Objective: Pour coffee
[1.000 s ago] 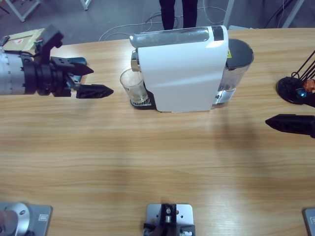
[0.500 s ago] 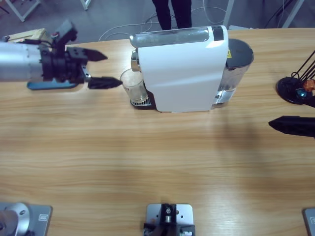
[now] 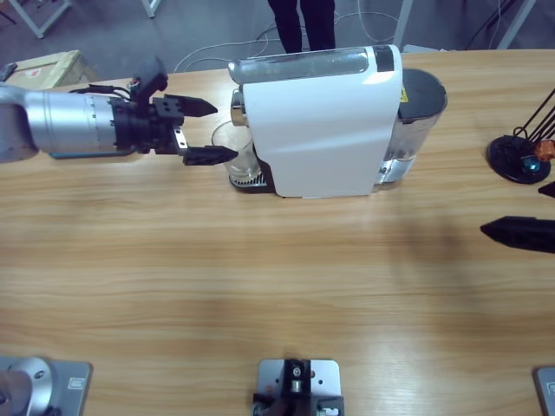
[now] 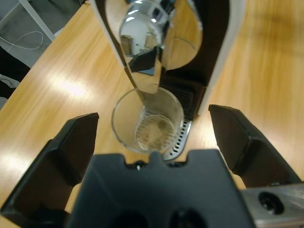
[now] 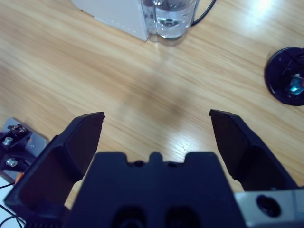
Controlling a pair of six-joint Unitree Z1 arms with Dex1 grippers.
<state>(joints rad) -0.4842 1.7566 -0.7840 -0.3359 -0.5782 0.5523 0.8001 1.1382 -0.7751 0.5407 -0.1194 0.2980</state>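
The coffee machine (image 3: 321, 121) serves as the landmark, standing upright across the far half of the wooden table (image 3: 260, 286). Nearest the camera, well off from the machine's water-tank end, the right gripper (image 3: 520, 232) hangs at the table's edge with nothing in it; its wrist view shows the jaws spread wide over bare wood, with the water tank (image 5: 171, 16) ahead and a black capsule stand (image 5: 287, 76) off to one side.

Further back, at the machine's spout end, the left gripper (image 3: 204, 132) reaches in with its jaws spread, one on each side of the glass (image 3: 236, 149), not touching it as far as the high view shows. The glass stands upright on the drip tray (image 4: 183, 135) directly beneath the chrome spout (image 4: 142, 42). In the left wrist view the glass (image 4: 147, 121) looks empty, or holds at most a thin pale film at the bottom; no dark coffee is visible.

Judged from this, the task is early: the glass is in place under the spout, but brewing has apparently not begun, and the grasp on the glass is not yet made. Beyond the table, a person's legs (image 3: 302, 19) stand behind the machine
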